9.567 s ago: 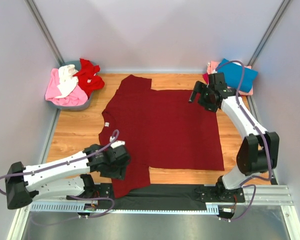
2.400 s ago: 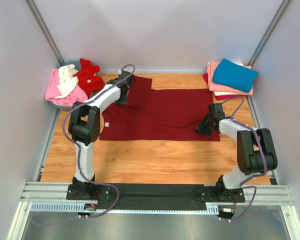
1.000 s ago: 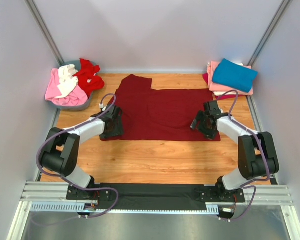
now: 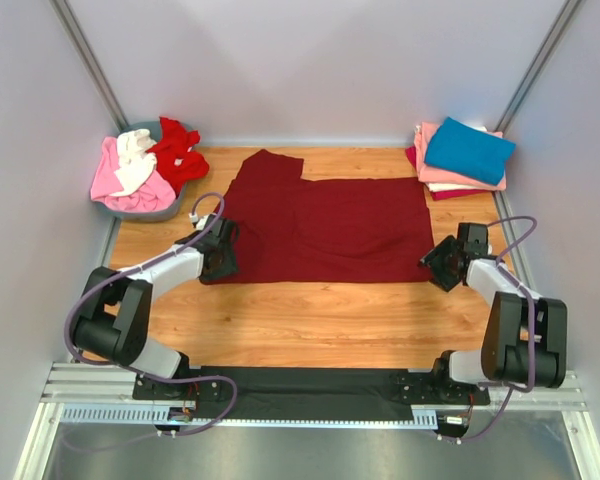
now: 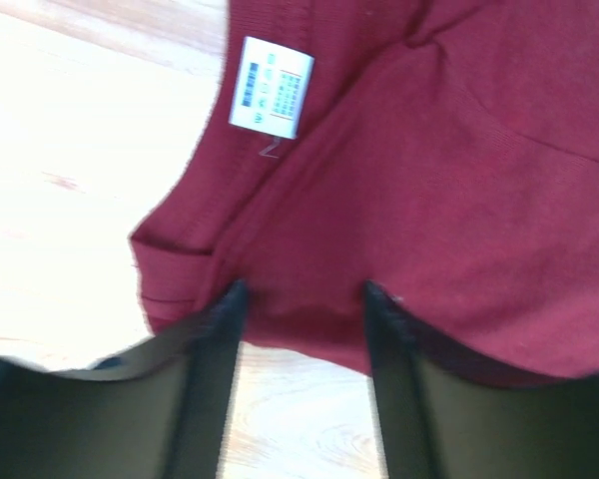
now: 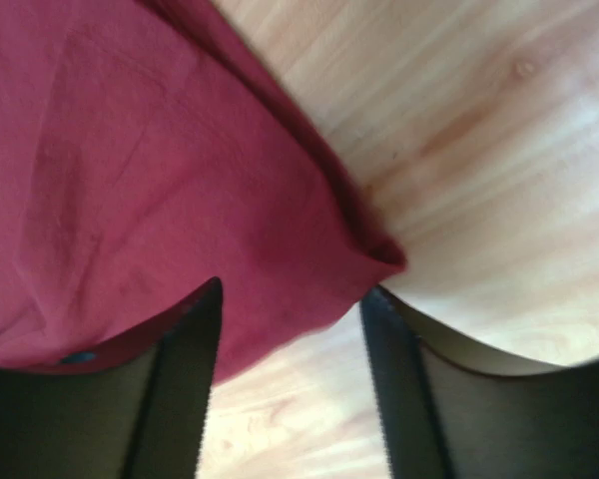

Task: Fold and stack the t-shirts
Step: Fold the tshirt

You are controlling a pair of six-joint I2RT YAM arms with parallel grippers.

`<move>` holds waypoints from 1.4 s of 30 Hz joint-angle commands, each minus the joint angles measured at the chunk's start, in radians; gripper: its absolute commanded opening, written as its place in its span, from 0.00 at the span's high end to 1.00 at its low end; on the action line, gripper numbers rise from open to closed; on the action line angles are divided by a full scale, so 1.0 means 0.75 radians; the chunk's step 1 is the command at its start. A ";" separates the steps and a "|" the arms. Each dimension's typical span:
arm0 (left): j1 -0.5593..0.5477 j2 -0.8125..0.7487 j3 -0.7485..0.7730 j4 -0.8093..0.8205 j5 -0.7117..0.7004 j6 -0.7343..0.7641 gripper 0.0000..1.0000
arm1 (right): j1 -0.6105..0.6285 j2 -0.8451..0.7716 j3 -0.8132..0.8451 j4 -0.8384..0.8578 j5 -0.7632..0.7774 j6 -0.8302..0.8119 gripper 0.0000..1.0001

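Since a second ago my right pincer (image 6: 293,289) has slid rightward off the maroon t-shirt (image 4: 320,225) and now sits at its near right corner, while my left pincer (image 5: 302,291) has kept to the near left corner. That shirt lies flat in the middle of the counter (image 4: 310,320), doubled over on itself.

On the right wrist view the fingers (image 6: 170,399) stand well apart with the cloth's pointed corner between them, clamped on nothing; whether they touch the cloth I cannot tell. On the left wrist view the fingers (image 5: 205,399) are likewise spread, their tips at the shirt's near edge, gripping nothing. A white label (image 5: 270,87) shows on the cloth just beyond them.

My counter is pale wood, closed in by plain light walls (image 4: 320,70) on three sides. At its far left corner a grey tub (image 4: 165,210) holds a loose heap: a pink t-shirt (image 4: 110,175), a white t-shirt (image 4: 135,165) and a bright red t-shirt (image 4: 175,150). At the far right corner a teal-blue t-shirt (image 4: 468,150) lies folded on top of a folded pink one (image 4: 435,172), with a strip of dark red cloth showing beneath.

The maroon shirt's long axis runs left to right across the counter, the labelled end to the left, and one sleeve (image 4: 270,170) juts toward the far wall at the far left
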 commanded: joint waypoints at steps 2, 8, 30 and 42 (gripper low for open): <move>0.002 0.056 0.002 0.000 -0.001 -0.010 0.55 | -0.003 0.117 -0.039 0.098 -0.048 0.031 0.54; 0.000 0.058 0.018 -0.025 0.023 0.007 1.00 | -0.003 0.066 -0.047 0.056 -0.022 0.017 1.00; -0.148 -0.807 -0.176 -0.589 0.152 -0.224 0.99 | -0.121 -0.597 -0.103 -0.529 0.048 -0.022 0.88; -0.253 -0.439 0.400 -0.496 -0.215 0.143 0.01 | -0.109 -0.601 0.063 -0.427 0.024 -0.032 0.00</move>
